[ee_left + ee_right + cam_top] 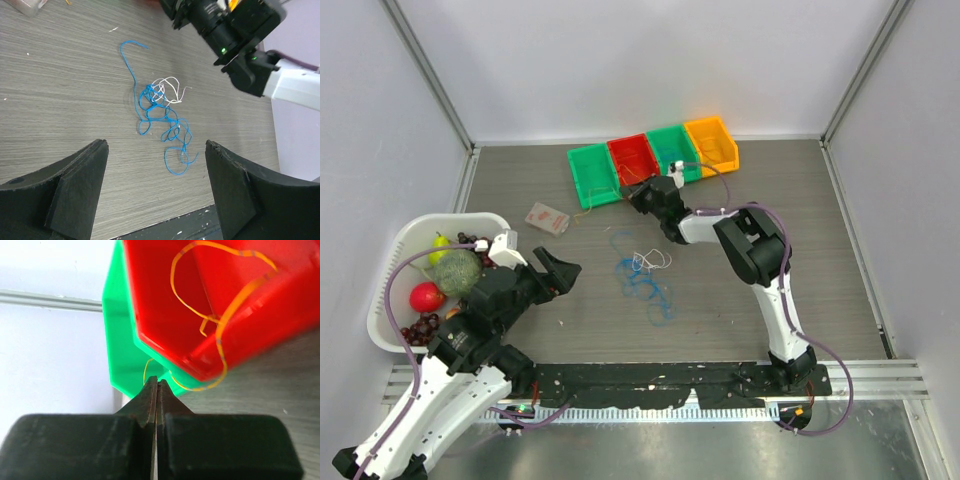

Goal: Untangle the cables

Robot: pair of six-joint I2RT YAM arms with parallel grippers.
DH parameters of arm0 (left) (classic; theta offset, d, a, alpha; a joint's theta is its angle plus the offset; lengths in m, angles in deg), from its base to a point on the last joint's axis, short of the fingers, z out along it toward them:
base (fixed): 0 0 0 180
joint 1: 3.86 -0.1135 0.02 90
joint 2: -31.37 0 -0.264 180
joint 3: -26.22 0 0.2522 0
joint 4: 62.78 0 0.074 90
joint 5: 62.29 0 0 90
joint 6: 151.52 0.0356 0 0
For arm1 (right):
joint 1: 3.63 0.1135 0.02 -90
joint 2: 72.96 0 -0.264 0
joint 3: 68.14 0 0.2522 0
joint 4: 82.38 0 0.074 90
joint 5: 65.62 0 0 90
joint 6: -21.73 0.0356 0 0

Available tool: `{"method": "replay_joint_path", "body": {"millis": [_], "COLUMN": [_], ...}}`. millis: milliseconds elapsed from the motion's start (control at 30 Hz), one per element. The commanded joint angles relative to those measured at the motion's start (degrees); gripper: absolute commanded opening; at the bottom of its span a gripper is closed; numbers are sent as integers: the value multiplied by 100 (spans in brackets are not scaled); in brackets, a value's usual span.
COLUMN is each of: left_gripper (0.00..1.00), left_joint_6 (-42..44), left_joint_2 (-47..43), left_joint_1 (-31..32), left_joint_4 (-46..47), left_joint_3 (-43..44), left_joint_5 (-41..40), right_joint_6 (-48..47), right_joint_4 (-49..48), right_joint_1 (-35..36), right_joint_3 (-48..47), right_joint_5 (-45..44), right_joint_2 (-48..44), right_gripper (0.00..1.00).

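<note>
Orange-yellow cable (235,302) loops inside the red bin (165,290) just ahead of the right gripper (157,382) and curls out under the bin's near lip towards the jaws. These jaws are pressed fully together, and the thin strand lies beyond their tips. A green bin (117,340) stands touching the red one, beyond the jaws and to their left.

The left gripper (156,145) hangs with its jaws spread wide and holding nothing. Ahead of them, on the desk (840,250), the blue cable (147,92) lies in small knotted coils, with the white cable (172,78) caught in its far end.

Risks, as judged: a pull on the orange-yellow strand may snag on the red bin's lip, dragging or tipping the bin, or the fine wire may slip from the jaws once gripped. Tugging one end of the blue coils could tighten the knot around the white cable.

Nearby are a small packet (547,217) and a white basket of fruit (395,250) beside the left arm. Neither lies between the left jaws and the coils.
</note>
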State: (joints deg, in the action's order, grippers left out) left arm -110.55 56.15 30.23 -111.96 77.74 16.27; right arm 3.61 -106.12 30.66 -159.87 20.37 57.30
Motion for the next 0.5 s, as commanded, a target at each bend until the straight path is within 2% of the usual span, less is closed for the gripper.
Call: {"method": "replay_joint_path", "body": {"millis": [0,33,100,133,167,200,267,333,467], "left_gripper": [82,82,82,82,82,82,85,86,88], "left_joint_6": [96,96,105,105,105,113,140,175,237], "left_joint_2": [54,54,19,10,-8,-25,-43,-34,-25], "left_joint_1": [-7,-7,-7,-16,-16,-7,-7,-7,-16], "left_joint_4": [272,264,220,220,202,185,150,114,9], "left_joint_3": [12,12,12,4,-14,-23,-23,12,135], "left_joint_5": [46,37,19,2,-16,-33,-103,-209,-315], "right_joint_6": [-1769,-2148,-3648,-3994,-4337,-4444,-4569,-4323,-3577], "right_joint_4": [882,1128,1892,2626,2851,3158,3196,2777,2099], "right_joint_1": [-62,-62,-18,-9,43,78,210,394,799], "right_joint_3": [-648,-953,-1611,-1842,-2149,-2195,-2178,-1863,-1590], "right_joint_5": [-311,-215,312,792,849,771,735,813,656], "right_joint_2": [-651,-633,-389,-300,-186,-176,-220,-325,-317], "right_gripper": [1,1,6,16,26,38,43,50,56]}}
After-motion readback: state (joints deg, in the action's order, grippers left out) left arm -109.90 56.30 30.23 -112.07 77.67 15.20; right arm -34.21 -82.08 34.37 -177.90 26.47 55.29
